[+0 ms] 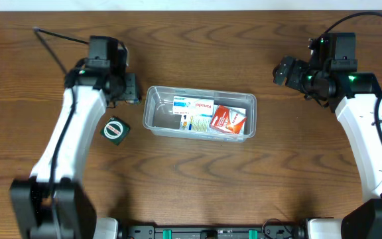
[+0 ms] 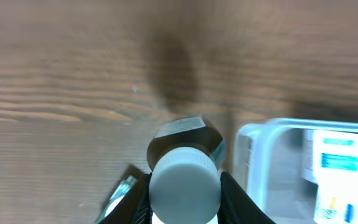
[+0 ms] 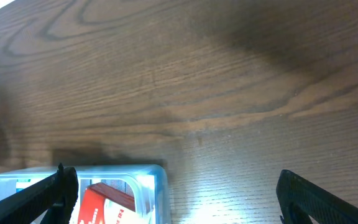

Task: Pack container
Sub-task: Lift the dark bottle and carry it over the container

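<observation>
Clear shallow rectangular plastic container (image 1: 159, 113) at mid-table, holding white-blue carton (image 1: 192, 106) and red carton (image 1: 229, 119).
Left gripper (image 1: 130, 89) just left of it, clamped on small white-capped dark bottle (image 2: 185, 185).
Right gripper (image 1: 285, 70) at far right, jaws apart, empty.
Judged step: bottle transfer.
Next: shift right over bare left end, lower, release.

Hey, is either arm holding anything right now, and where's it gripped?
The left gripper pinches a white-capped bottle by the cap's sides. The right gripper holds nothing.
</observation>
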`<action>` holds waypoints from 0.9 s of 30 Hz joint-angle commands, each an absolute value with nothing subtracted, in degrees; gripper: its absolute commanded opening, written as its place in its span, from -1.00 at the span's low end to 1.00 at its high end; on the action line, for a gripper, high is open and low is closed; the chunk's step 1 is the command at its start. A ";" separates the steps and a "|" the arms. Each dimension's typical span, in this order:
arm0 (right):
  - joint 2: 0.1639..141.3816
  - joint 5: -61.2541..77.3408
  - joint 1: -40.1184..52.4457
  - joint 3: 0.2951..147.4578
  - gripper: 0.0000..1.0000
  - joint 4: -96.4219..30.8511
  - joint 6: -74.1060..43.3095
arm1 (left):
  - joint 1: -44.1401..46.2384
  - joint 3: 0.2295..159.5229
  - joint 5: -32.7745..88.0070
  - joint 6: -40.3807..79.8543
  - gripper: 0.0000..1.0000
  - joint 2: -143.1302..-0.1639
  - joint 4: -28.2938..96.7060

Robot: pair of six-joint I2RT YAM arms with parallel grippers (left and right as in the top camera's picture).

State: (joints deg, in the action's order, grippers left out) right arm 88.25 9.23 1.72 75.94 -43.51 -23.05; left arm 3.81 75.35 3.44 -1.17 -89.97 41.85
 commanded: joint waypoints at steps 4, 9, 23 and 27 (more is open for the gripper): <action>88.25 9.26 1.52 76.34 0.98 -43.51 -23.55 | 3.95 76.64 2.15 -2.57 -0.51 -79.15 44.47; 88.25 9.26 1.52 76.34 0.99 -43.51 -23.55 | 7.92 76.64 2.17 -2.50 -0.52 -75.92 46.96; 88.25 9.26 1.52 76.34 0.98 -43.51 -23.55 | 16.23 76.62 2.15 0.12 -0.54 -83.53 46.44; 88.27 9.26 1.52 76.34 0.98 -43.51 -23.55 | 16.49 76.62 2.52 1.37 -0.60 -88.51 44.82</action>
